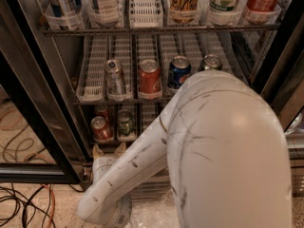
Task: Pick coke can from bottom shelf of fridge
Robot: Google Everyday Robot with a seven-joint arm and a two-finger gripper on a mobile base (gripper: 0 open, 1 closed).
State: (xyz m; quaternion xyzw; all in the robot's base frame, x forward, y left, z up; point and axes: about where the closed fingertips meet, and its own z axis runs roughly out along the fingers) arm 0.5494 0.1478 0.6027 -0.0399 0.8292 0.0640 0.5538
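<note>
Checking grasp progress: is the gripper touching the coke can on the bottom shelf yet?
Apart. The camera view shows the gripper, fingers open, just below the coke can, with a dark strip visible between them.

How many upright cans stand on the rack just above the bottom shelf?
4: a silver can leftmost, then an orange-red can, a blue can, and a dark can rightmost by the arm, which may hide more. The end effector is low, before the bottom shelf.

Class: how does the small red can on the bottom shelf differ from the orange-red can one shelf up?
The coke can looks smaller and dimmer; the orange-red can bigger and brighter. The coke can stands a shelf below the orange-red can, near the tool. Both are upright.
</note>
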